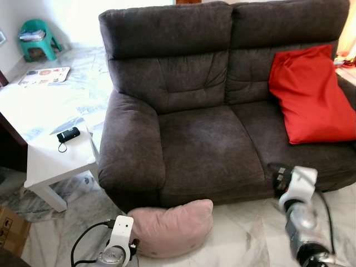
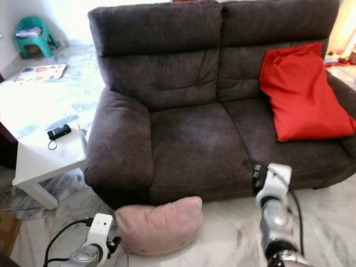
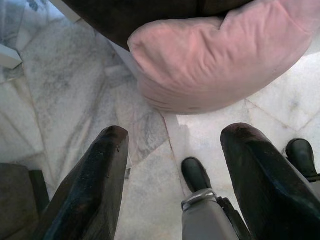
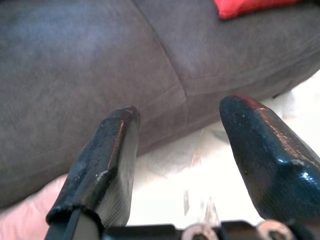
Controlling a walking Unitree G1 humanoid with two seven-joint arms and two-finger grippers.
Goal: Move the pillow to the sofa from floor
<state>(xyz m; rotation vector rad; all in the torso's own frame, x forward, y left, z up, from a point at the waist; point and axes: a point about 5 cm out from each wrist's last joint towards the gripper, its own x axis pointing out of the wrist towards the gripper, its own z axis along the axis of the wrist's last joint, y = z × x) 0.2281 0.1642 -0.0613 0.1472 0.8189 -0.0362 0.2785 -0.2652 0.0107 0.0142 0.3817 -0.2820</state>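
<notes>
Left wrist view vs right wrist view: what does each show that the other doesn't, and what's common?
Left wrist view alone: the bulk of the soft pink fabric pillow lying on the pale marbled tile floor, with the open left gripper short of it, and the robot's dark feet below.

Right wrist view alone: the bright red cushion at the frame edge, and the seam between the seat cushions, seen past the open right gripper.

Both: the dark grey fabric sofa, the floor, and at least a corner of the pillow.

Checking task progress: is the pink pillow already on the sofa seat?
No. The pink pillow lies on the marble floor against the sofa front.
</notes>
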